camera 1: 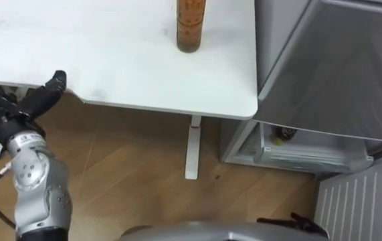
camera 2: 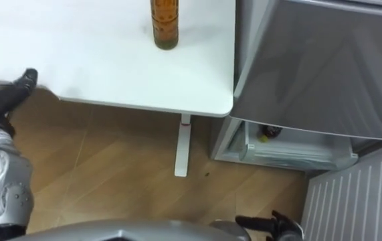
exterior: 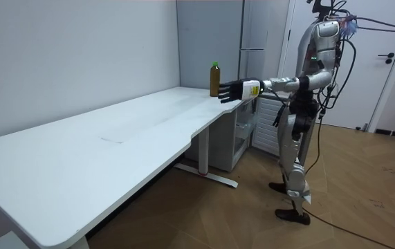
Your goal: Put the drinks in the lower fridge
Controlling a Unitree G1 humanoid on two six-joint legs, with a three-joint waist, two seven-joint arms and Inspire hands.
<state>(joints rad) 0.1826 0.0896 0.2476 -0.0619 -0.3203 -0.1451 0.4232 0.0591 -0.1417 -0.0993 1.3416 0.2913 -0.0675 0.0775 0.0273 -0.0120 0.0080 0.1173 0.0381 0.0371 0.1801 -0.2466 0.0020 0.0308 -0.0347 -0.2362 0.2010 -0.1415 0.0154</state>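
One drink bottle is set upright on the counter. A second bottle is seen inside the lower fridge. The left robot hand is held out flat and empty.

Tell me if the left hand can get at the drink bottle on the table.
Probably yes: the left hand is open above the edge of the white table, and bare tabletop alone lies between it and the upright drink bottle.

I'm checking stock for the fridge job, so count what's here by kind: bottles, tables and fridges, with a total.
Bottles: 2, an upright bottle on the table and a likely second bottle in the open lower fridge
Tables: 1
Fridges: 1
Total: 4
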